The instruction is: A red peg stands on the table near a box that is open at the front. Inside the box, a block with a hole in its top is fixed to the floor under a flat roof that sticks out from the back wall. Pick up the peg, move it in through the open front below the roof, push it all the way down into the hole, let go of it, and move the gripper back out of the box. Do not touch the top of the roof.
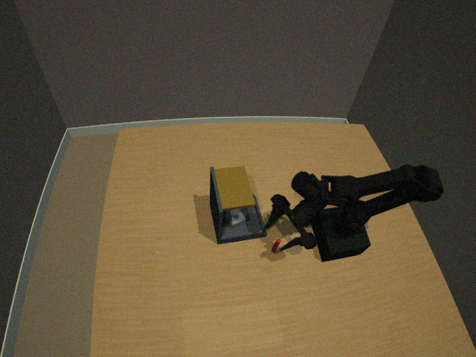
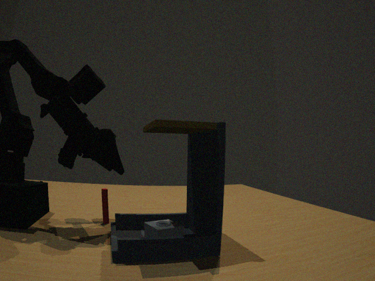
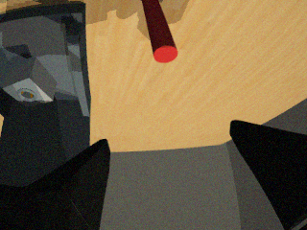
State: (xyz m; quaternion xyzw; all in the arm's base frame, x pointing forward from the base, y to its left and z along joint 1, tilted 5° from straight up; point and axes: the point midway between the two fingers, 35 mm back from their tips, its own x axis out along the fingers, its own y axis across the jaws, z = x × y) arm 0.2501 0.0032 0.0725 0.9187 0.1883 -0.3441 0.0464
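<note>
The red peg [image 1: 276, 245] [image 2: 105, 206] [image 3: 160, 31] stands upright on the table beside the box's open side. My gripper [image 1: 274, 239] [image 2: 120, 172] [image 3: 172, 136] is open and empty. Its fingertips are higher than the peg's top; in the wrist view the peg lies beyond the gap between them. The block [image 1: 238, 220] [image 2: 154, 230] [image 3: 42, 92] sits on the box floor, its round hole [image 2: 163, 223] [image 3: 27, 94] showing empty. The yellow roof [image 1: 233, 187] [image 2: 169, 127] juts from the tall back wall [image 2: 205, 181] above the block.
The dark blue-grey box [image 2: 166, 250] [image 3: 88, 72] has low side walls. In the top view one fingertip is close to the box's near right corner. The arm's dark base [image 1: 342, 242] [image 2: 24, 205] stands on the table, on the peg's other side from the box.
</note>
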